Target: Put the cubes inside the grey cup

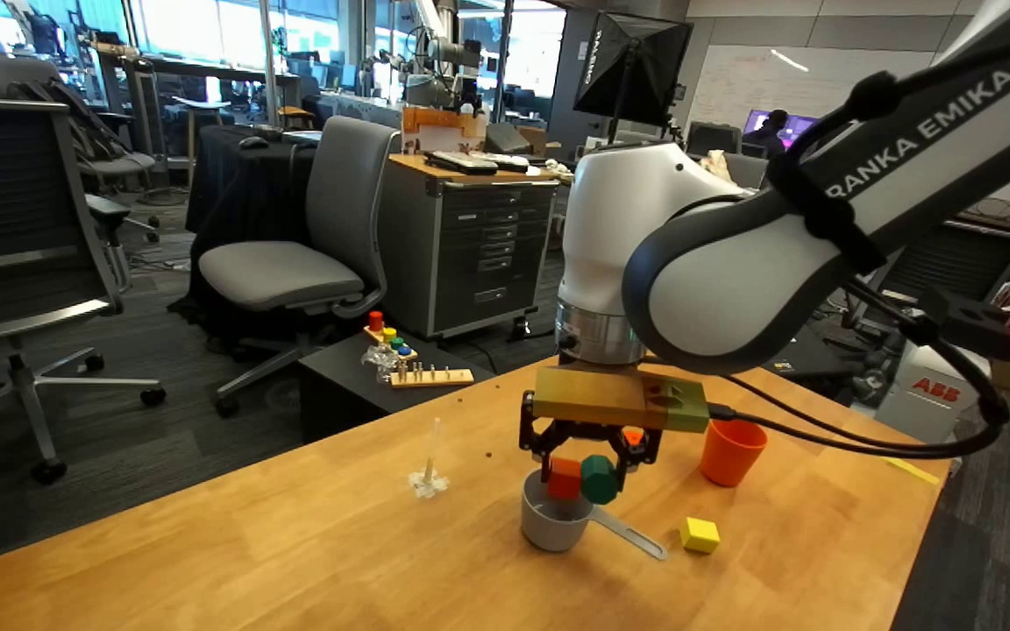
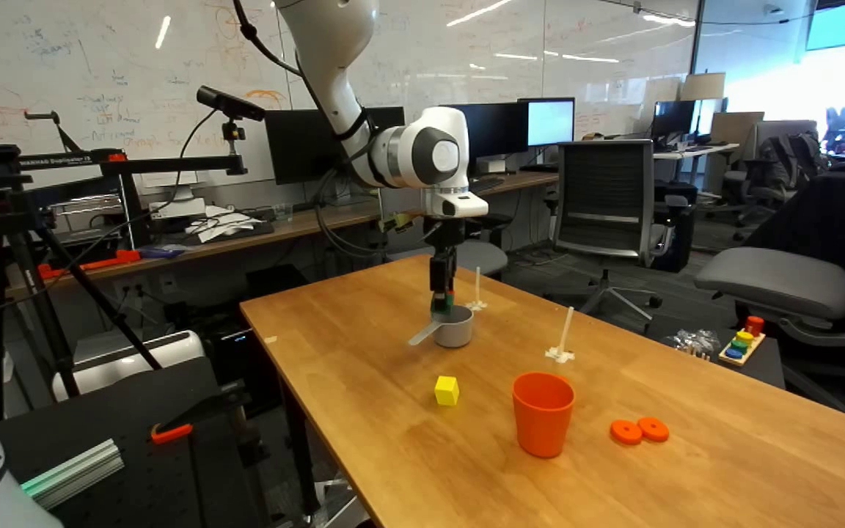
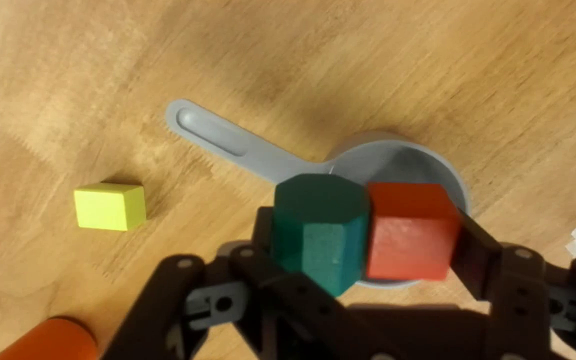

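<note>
Above the grey cup (image 1: 551, 531), I see the tool (image 1: 583, 478) pinching a green block (image 3: 322, 225) and a red block (image 3: 410, 230) side by side; a yellow cube (image 3: 107, 206) sits on the worktop (image 1: 295, 543) near the handle (image 3: 228, 140).

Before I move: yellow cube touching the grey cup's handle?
Apart. The wrist view shows a strip of tabletop between the yellow cube and the handle of the grey cup.
</note>
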Controlling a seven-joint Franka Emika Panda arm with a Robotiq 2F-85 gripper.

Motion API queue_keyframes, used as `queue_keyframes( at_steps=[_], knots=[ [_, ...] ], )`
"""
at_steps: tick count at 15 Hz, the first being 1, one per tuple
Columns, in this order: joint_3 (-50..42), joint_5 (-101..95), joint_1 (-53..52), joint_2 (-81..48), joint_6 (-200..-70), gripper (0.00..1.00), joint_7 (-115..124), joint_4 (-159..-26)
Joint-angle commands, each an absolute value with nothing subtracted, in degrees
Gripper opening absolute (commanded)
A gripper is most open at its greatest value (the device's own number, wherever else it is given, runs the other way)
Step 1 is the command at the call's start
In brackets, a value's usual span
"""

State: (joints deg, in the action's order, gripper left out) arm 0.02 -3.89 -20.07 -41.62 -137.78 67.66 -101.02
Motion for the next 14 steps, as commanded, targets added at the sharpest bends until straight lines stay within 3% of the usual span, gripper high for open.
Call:
queue_keyframes(
  at_steps=[1,14],
  knots=[
    [-0.08,-3.72,-19.60,-39.03,-138.63,1.00,65.63,-103.80],
    [-2.11,-6.07,-20.33,-34.54,-137.59,1.00,65.43,-108.30]
  ],
)
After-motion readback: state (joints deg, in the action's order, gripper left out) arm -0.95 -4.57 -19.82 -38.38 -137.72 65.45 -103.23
